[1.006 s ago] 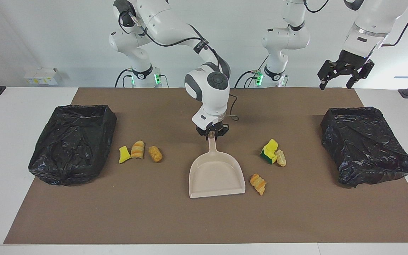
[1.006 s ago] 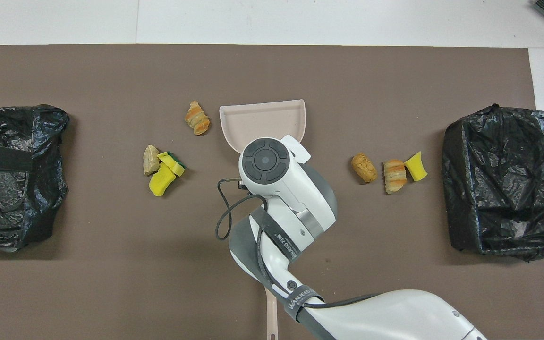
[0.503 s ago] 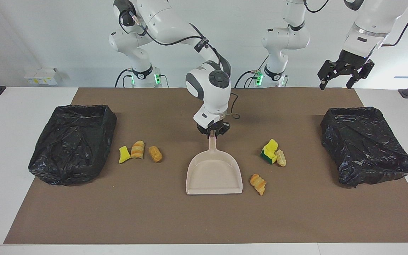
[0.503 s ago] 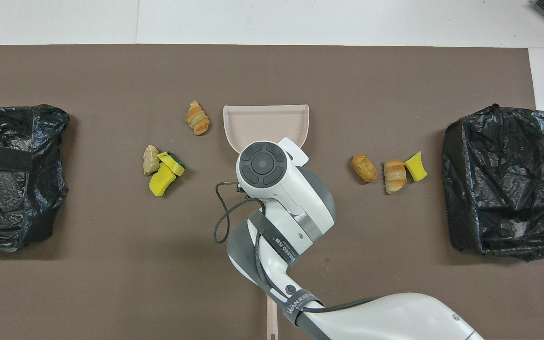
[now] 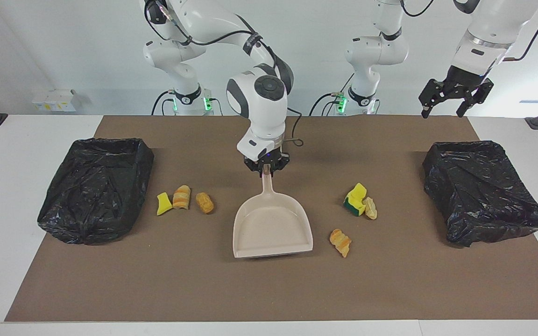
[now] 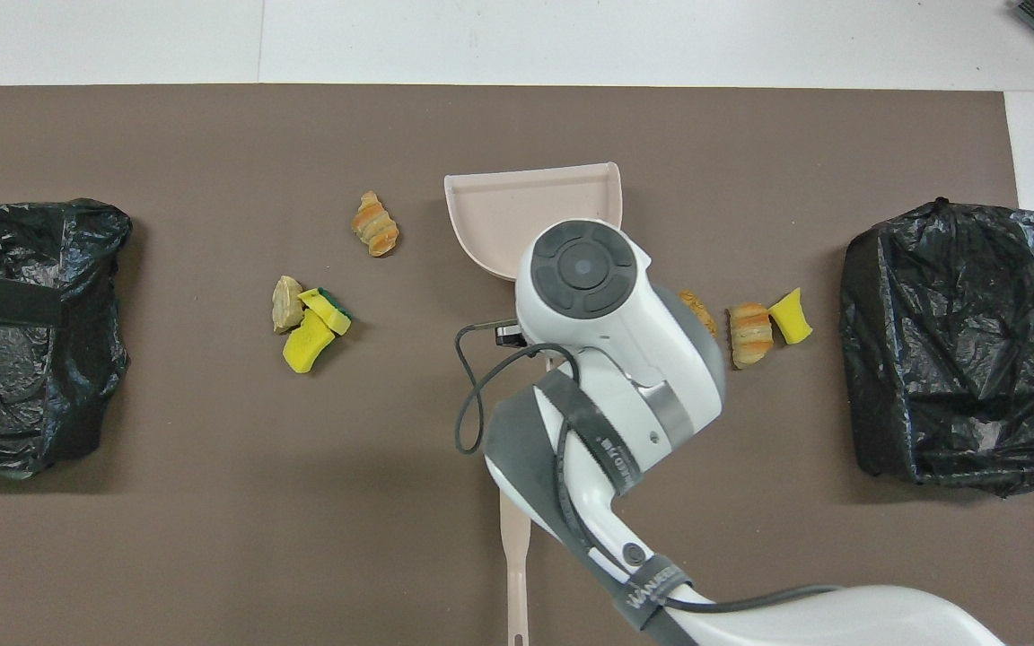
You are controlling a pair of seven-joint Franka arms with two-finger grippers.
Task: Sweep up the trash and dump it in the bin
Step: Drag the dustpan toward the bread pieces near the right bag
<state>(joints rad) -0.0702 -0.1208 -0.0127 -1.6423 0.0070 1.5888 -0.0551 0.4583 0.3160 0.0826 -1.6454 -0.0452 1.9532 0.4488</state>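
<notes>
My right gripper [image 5: 265,171] is shut on the handle of the beige dustpan [image 5: 272,226], whose pan is held above the brown mat, mouth pointing away from the robots. In the overhead view the wrist hides the gripper, and only the dustpan's mouth [image 6: 526,211] shows. Trash lies in two clusters. A yellow sponge chunk [image 5: 160,204], a ridged lump [image 5: 181,197] and a brown lump [image 5: 204,203] sit toward the right arm's end. A yellow-green sponge [image 5: 355,199], a tan lump [image 5: 371,208] and a ridged lump [image 5: 340,241] sit toward the left arm's end. My left gripper [image 5: 442,113] waits open, high in the air.
Two bins lined with black bags stand on the mat: one bin [image 5: 96,186] at the right arm's end, the other bin [image 5: 481,191] at the left arm's end. A thin beige stick [image 6: 514,574] shows at the bottom edge of the overhead view.
My right gripper has carried the dustpan sideways toward the right arm's end of the table, turning it slightly. The trash and the left arm have not moved.
</notes>
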